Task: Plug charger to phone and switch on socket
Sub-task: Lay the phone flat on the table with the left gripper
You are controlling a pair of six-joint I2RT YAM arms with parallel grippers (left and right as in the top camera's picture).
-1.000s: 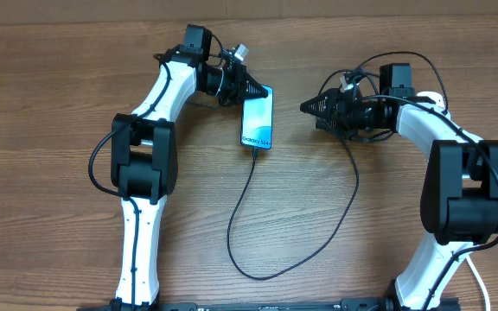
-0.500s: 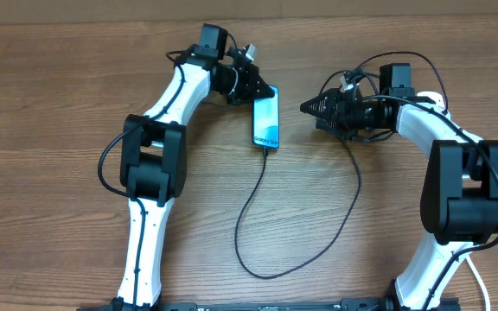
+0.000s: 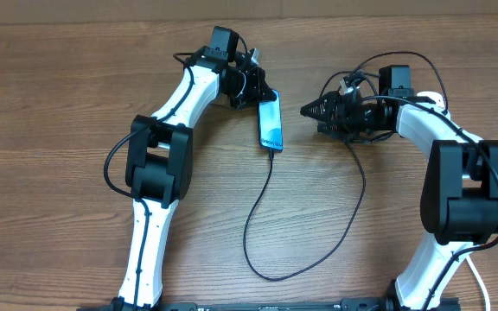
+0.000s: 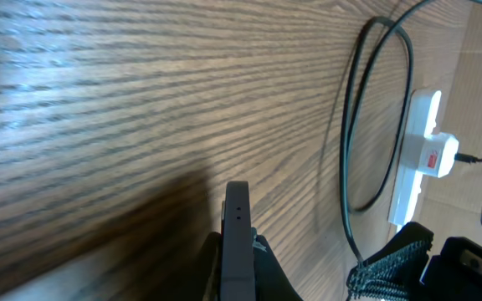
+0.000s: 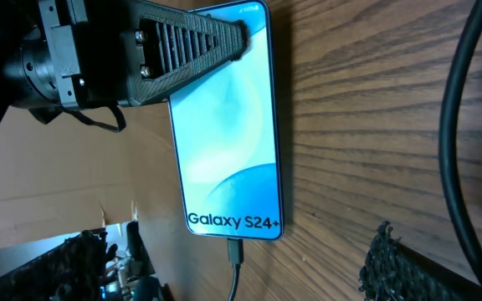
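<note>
The phone (image 3: 271, 123) has a lit blue screen reading "Galaxy S24+" and faces the right wrist camera (image 5: 228, 125). My left gripper (image 3: 260, 93) is shut on its top end, and in the left wrist view the phone's dark edge (image 4: 237, 238) sits between the fingers. The charger's connector (image 5: 236, 251) is plugged into the phone's bottom. Its thin black cable (image 3: 258, 259) loops down the table and back up to my right arm. My right gripper (image 3: 311, 110) stands open just right of the phone, holding nothing. The white socket (image 4: 418, 155) shows in the left wrist view and, partly hidden by my right arm, in the overhead view.
A loop of black cable (image 4: 366, 125) lies on the wood beside the socket. A thick black cord (image 5: 458, 125) crosses close to the right wrist camera. Both arms crowd the far middle of the wooden table (image 3: 59, 130).
My left gripper has carried the phone to the right, closer to the right gripper, and turned it more on edge. The cable trailed along. The right arm has stayed still.
</note>
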